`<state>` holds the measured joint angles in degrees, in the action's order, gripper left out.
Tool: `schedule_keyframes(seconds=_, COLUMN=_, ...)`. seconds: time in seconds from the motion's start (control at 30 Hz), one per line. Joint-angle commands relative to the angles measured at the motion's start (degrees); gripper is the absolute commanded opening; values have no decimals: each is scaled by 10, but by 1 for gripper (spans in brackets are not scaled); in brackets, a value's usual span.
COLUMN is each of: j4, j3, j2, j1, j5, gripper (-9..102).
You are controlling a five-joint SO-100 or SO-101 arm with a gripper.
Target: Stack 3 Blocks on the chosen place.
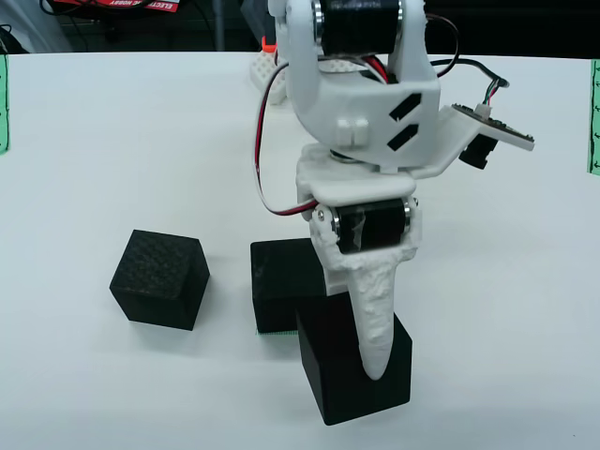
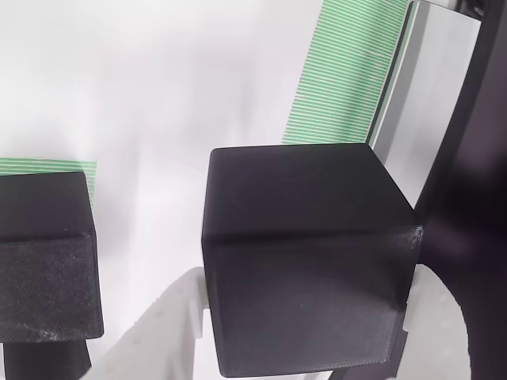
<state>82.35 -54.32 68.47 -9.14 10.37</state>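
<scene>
My gripper [image 1: 361,366] is shut on a black block [image 1: 356,375] at the front of the table; one white finger runs down its face. In the wrist view that block [image 2: 305,261] sits between the two white fingers [image 2: 178,321], which touch its sides. A second black block [image 1: 284,281] stands just behind and left of it, with a sliver of the green striped chosen place [image 1: 267,332] showing at its base. The wrist view shows a block [image 2: 47,261] at the left with green stripes [image 2: 47,167] behind it. A third, dotted block [image 1: 159,278] sits apart to the left.
Narrow green strips lie at the left [image 1: 3,103] and right [image 1: 593,117] table edges. A larger green striped patch [image 2: 348,71] lies beyond the held block in the wrist view. The arm's base and red cables [image 1: 267,141] rise behind; dark clutter lines the far edge.
</scene>
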Motion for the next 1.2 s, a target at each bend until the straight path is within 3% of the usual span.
schedule_keyframes(seconds=0.0, j4=11, j3=2, j2=76, j1=11, j5=4, gripper=23)
schedule_keyframes(seconds=0.6, j4=67, j3=-209, j2=328, j1=47, j5=73, gripper=23)
schedule_keyframes(seconds=1.17, j4=66, j3=-321, j2=308, j1=98, j5=94, gripper=23)
